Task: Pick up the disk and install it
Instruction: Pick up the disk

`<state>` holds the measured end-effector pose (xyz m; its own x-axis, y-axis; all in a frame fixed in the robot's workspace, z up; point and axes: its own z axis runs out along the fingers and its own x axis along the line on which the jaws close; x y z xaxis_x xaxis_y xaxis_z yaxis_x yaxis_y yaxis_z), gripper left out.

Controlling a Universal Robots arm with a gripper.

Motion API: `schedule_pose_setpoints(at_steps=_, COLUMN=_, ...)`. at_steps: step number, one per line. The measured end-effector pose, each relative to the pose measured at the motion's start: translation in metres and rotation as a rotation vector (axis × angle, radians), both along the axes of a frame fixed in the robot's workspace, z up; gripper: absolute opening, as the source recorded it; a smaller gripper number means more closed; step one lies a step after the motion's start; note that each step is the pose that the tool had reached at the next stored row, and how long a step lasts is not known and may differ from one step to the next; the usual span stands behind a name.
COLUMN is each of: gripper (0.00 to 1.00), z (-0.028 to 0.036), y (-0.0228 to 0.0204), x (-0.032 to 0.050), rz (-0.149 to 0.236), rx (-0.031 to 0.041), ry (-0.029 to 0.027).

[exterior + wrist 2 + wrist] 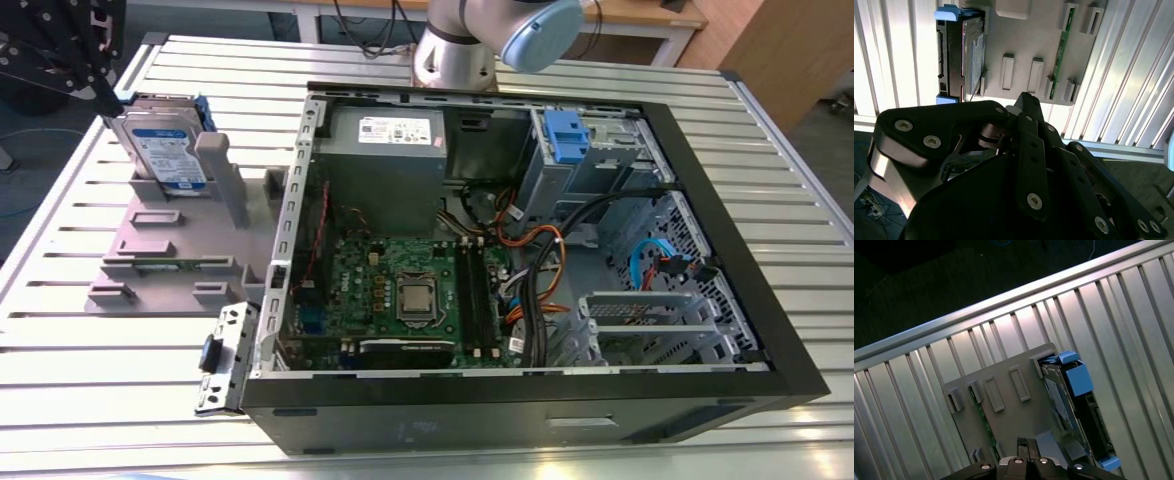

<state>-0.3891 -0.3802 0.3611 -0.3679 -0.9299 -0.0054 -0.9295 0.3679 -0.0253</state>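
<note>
**Disk in stand, tool empty**

Disk [163, 150] stands on edge in the grey stand [174, 250] at the exterior view's left, just beside the open computer case [534, 405]. Tool [1026, 446] hangs over the stand, fingers pressed together, pinching nothing, apart from the disk. Risk, my read: going down like this, it hits the disk's top edge or a stand post. Disk is close on one side; bare counter [67, 400] on the other.
</note>
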Motion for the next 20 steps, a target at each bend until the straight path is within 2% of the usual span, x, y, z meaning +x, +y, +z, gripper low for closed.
schedule_pose_setpoints(at_steps=20, gripper=0.11, z=0.0, y=0.0, x=0.0, rz=0.012, rx=0.0, ry=0.0)
